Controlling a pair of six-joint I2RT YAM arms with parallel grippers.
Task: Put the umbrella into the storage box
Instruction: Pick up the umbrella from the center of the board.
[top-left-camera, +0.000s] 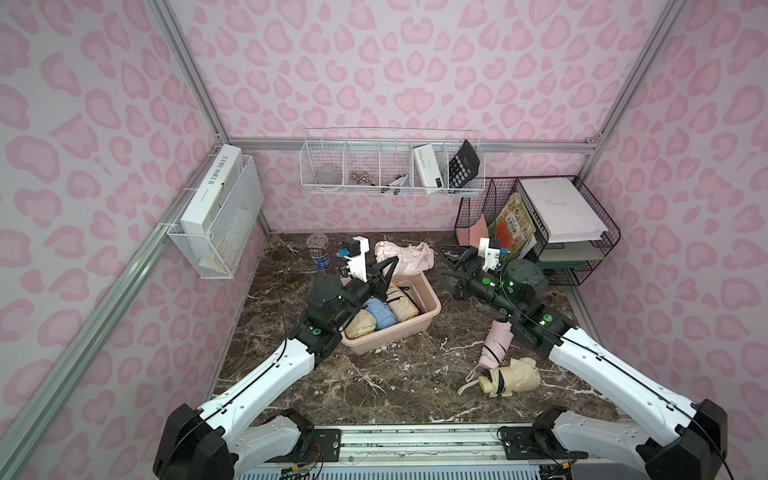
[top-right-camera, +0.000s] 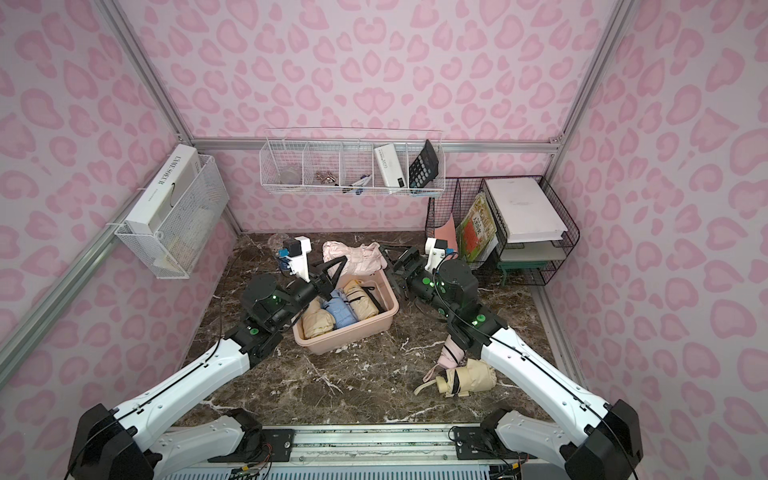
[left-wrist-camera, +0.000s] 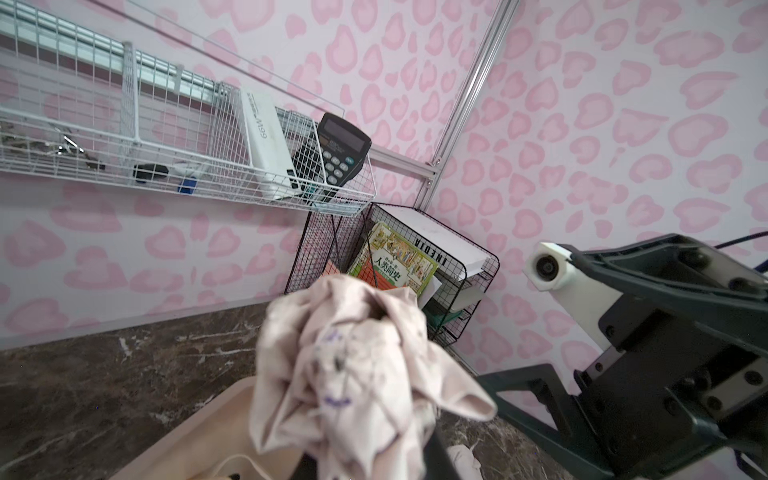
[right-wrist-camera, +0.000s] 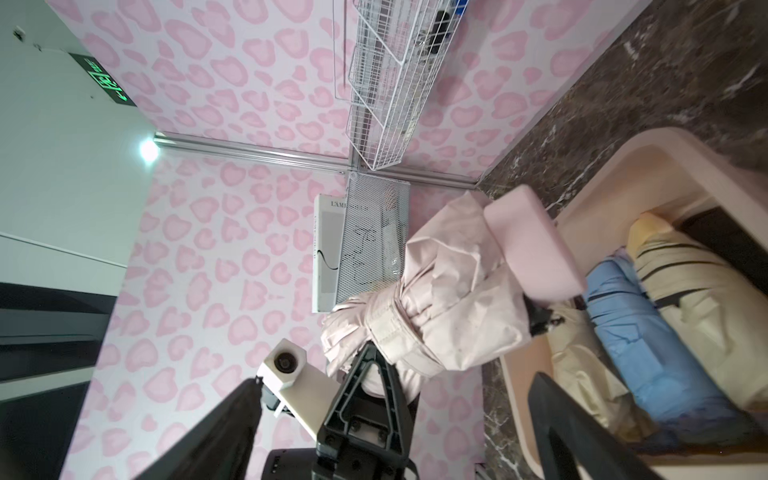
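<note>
At frame centre in both top views, the left tool (top-left-camera: 392, 262) grips the pale pink umbrella (top-left-camera: 406, 254) over the far rim of the storage box (top-left-camera: 390, 337); right of it, the right tool (top-left-camera: 449, 268) stands open

We lose the storage box (top-left-camera: 395, 334) at nine o'clock behind the left arm (top-left-camera: 266, 365); the right arm (top-left-camera: 582, 349) covers the pink umbrella (top-left-camera: 494, 345) at twelve.

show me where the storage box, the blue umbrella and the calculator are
storage box (top-left-camera: 392, 336): in a top view, on its near outer wall
blue umbrella (top-left-camera: 383, 316): in a top view, middle of its folded canopy
calculator (top-left-camera: 461, 172): in a top view, on its keypad
</note>
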